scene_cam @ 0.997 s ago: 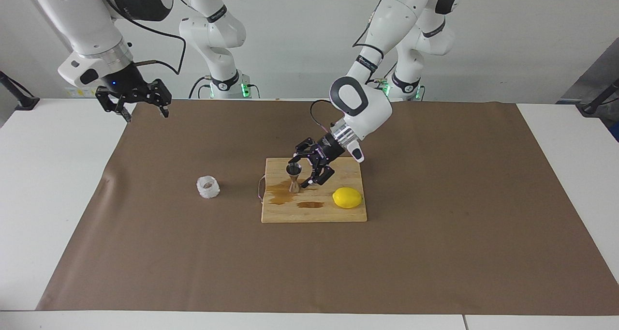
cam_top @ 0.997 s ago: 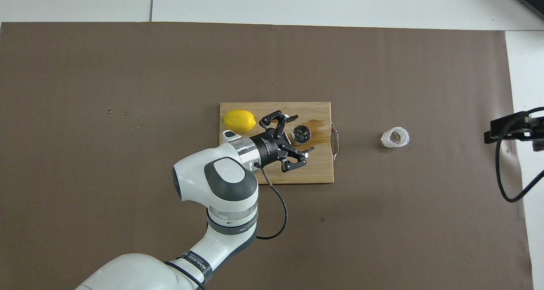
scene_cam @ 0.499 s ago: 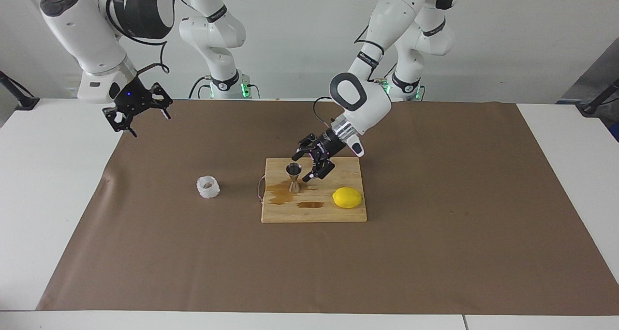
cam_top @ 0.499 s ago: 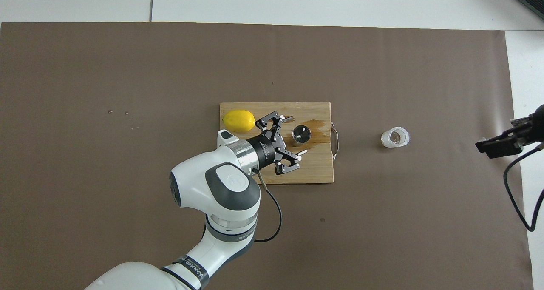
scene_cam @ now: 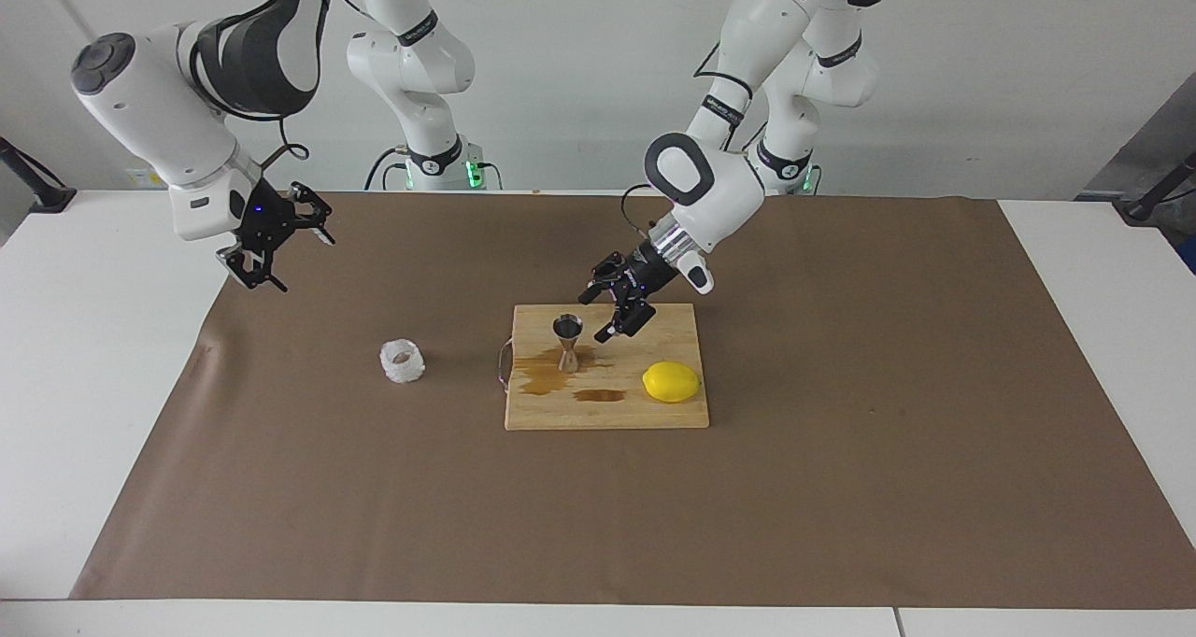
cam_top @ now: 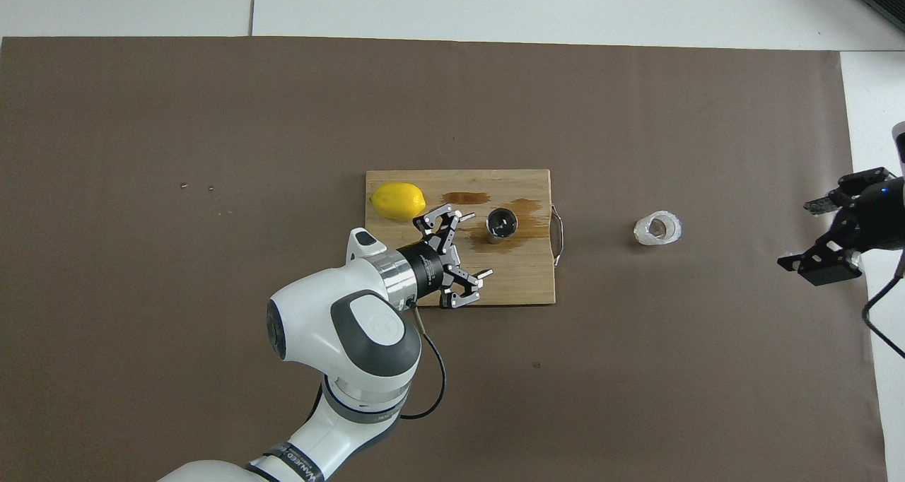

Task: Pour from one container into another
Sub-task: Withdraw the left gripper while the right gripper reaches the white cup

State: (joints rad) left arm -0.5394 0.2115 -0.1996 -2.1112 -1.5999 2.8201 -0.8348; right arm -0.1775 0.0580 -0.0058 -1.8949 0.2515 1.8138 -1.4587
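The crinkled clear cup (scene_cam: 403,360) stands on the brown paper (scene_cam: 841,488) covering the worktop, well apart from both tools. The steel jigger (scene_cam: 567,340) stands upright on the cutting board (scene_cam: 607,413), amid brown spills, just beside the left tool (scene_cam: 609,310), which hangs wide open and empty above the board. A lemon (scene_cam: 671,381) lies near that tool. The right tool (scene_cam: 276,249) hovers open and empty over the paper's edge.
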